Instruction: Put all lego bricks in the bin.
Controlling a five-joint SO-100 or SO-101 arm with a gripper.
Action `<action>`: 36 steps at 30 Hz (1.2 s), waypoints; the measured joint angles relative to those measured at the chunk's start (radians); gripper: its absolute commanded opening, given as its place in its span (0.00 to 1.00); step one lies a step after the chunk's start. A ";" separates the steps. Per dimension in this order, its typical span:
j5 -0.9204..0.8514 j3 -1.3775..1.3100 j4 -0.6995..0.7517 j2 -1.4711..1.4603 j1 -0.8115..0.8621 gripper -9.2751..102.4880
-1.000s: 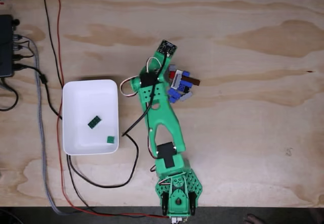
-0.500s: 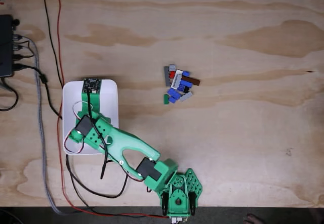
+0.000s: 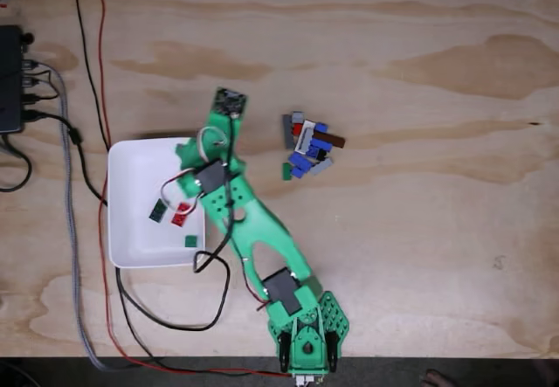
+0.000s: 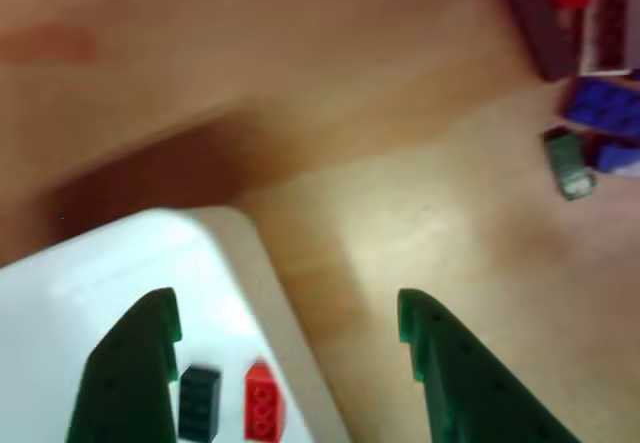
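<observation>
the bin (image 3: 131,186) is white, holding two dark green bricks (image 3: 158,210) and a red brick (image 3: 181,215). the loose pile (image 3: 310,145) mixes blue, grey, red, white and brown. the arm (image 3: 253,230) is bright green, the desk (image 3: 419,230) pale wavy-grained plywood.

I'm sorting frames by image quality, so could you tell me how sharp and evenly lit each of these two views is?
Fixed view: sharp and evenly lit, the brick pile crisp, soft shadows only, no glare on the bin. Other view: blurred throughout, the pile smeared at top right, the open tool soft-edged, a dark shadow band beyond the bin's rim.
</observation>
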 measured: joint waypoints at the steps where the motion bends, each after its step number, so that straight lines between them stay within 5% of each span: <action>1: -0.048 0.048 -0.026 -0.002 0.075 0.30; 6: -0.236 0.285 -0.126 -0.051 0.206 0.31; 24: -0.405 0.425 -0.250 -0.210 0.209 0.31; 32: -0.502 0.453 -0.347 -0.224 0.276 0.22; 36: -0.508 0.451 -0.390 -0.229 0.256 0.08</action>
